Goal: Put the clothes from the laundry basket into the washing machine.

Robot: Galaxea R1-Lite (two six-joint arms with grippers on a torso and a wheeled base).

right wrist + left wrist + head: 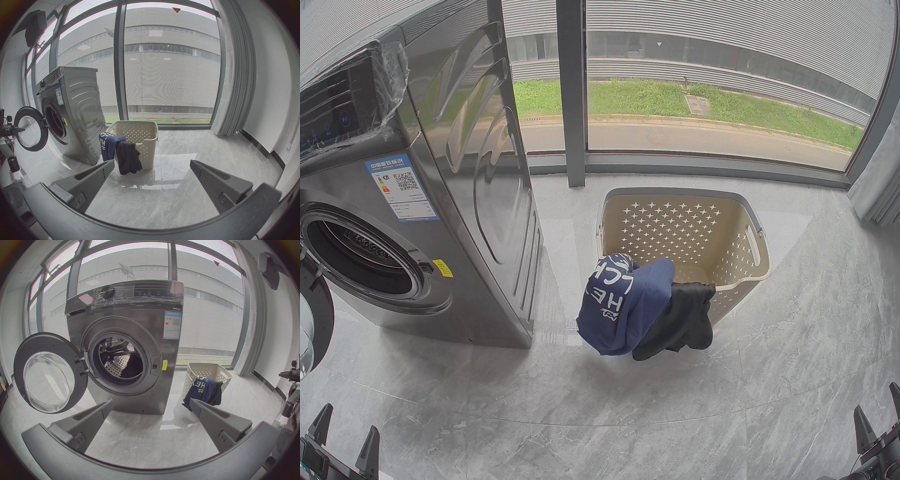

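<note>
A beige laundry basket (737,206) stands on the floor right of the washing machine (469,187). A navy blue garment (622,303) with white print and a black garment (681,315) hang over its near rim. The machine's round door (50,377) is swung open, showing the drum (120,360). My left gripper (344,434) is low at the near left, open and holding nothing. My right gripper (878,415) is low at the near right, open and holding nothing. Both are well short of the basket (137,136) and the clothes (204,390).
Grey tiled floor (600,412) lies open between the grippers and the basket. A large window with a dark pillar (573,94) stands behind. A grey curtain (878,181) hangs at the far right.
</note>
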